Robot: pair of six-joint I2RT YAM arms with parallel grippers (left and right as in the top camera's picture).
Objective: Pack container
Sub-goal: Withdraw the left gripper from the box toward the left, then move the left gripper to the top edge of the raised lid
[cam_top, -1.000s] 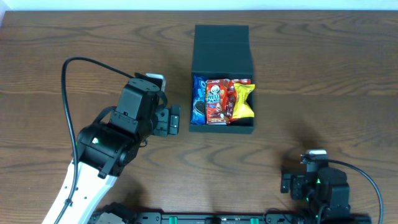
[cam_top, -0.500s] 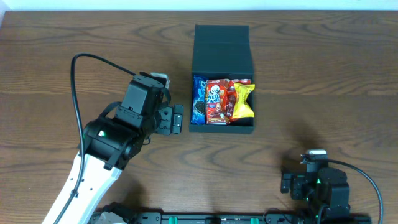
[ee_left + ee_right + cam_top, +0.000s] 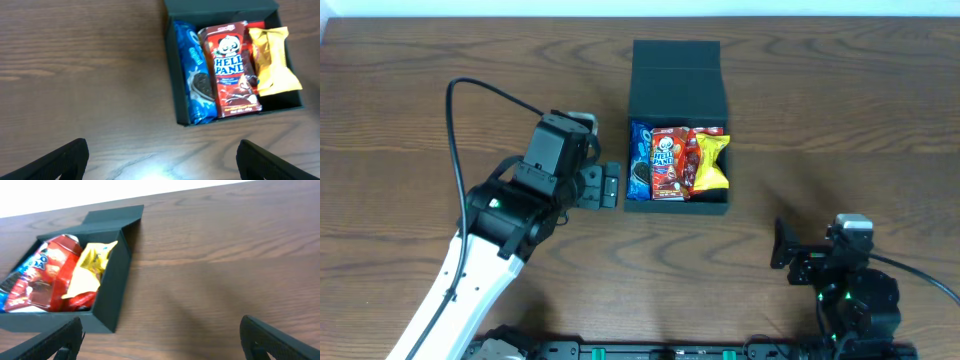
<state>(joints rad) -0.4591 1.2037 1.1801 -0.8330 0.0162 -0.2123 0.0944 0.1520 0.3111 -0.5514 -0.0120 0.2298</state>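
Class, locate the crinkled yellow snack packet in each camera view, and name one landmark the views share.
Overhead: crinkled yellow snack packet, near centre, at the right end of the dark square container.
Left wrist: upper right.
Right wrist: left of centre.
Shared landmark: the red Hello Panda packet beside it.

Brown wood-grain tabletop (image 3: 840, 120). One dark box (image 3: 676, 78) sits directly on it, lid flap open, near the far edge, about midway across.

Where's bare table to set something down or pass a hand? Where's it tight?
Free: table right of the container, up to the right fingers; also the far-left wood. Crowded: container full of packets; narrow gap to left fingers.
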